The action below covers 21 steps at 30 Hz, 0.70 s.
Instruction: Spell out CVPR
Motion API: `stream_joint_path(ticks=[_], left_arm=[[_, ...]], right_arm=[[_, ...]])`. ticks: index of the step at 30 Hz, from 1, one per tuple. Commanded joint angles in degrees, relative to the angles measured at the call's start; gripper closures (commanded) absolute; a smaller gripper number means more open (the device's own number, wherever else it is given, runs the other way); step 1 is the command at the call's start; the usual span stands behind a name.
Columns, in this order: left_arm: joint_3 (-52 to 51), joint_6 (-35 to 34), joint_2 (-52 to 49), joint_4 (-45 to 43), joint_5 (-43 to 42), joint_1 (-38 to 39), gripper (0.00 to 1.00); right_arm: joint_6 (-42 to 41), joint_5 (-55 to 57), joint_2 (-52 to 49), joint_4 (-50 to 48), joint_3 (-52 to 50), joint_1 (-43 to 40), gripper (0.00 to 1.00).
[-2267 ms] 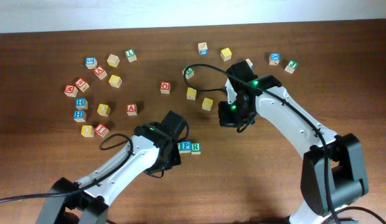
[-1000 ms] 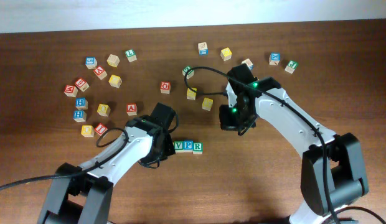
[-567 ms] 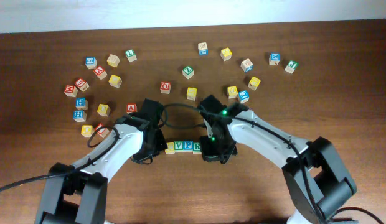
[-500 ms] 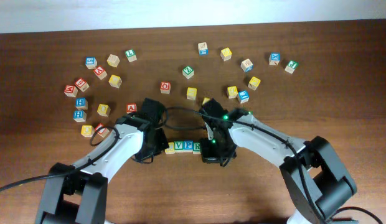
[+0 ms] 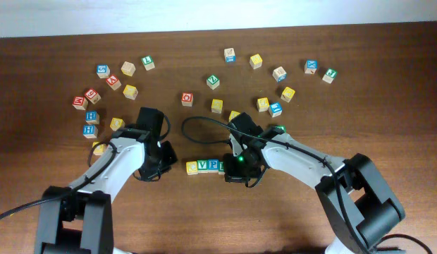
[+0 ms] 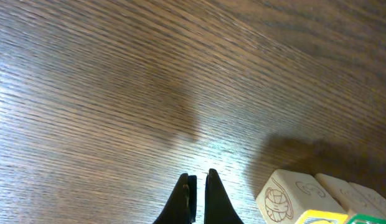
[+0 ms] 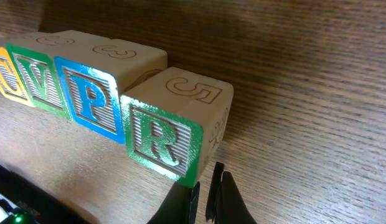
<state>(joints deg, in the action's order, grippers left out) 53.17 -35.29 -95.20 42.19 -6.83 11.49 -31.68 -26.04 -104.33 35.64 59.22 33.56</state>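
Note:
Four letter blocks lie in a row at the table's middle front: a yellow C [image 5: 192, 168], a green V [image 5: 203, 166], a blue P [image 5: 212, 166] and a green R [image 7: 168, 134]. In the right wrist view the row reads C [image 7: 5, 68], V [image 7: 37, 84], P [image 7: 87, 99], R. My right gripper [image 7: 205, 190] is shut and empty, its fingertips just beside the R block's near corner; from overhead it [image 5: 236, 168] covers the R. My left gripper [image 6: 198, 186] is shut and empty, to the left of the C block [image 6: 286, 199]; from overhead it [image 5: 156, 161] sits left of the row.
Several loose letter blocks are scattered across the back of the table, a cluster at the left [image 5: 91, 115] and others at the back right [image 5: 287, 94]. A black cable [image 5: 197, 123] loops behind the row.
My left gripper has drawn back to the left, away from the C block. My right gripper has come down to the row's right end. Earlier the C block joined the row, and the right arm came down to it.

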Motion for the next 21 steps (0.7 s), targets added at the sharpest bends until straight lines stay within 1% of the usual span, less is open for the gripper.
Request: stream_joint_path(ticks=[1, 21], left_arm=[[0.5, 1.5, -0.4, 0.0, -1.3, -0.2, 1.0], [0.5, 2.2, -0.4, 0.1, -1.3, -0.2, 1.0]], right_arm=[[-0.3, -0.3, -0.2, -0.6, -0.1, -0.2, 0.96], [-0.3, -0.3, -0.2, -3.2, -0.1, -0.2, 0.96]])
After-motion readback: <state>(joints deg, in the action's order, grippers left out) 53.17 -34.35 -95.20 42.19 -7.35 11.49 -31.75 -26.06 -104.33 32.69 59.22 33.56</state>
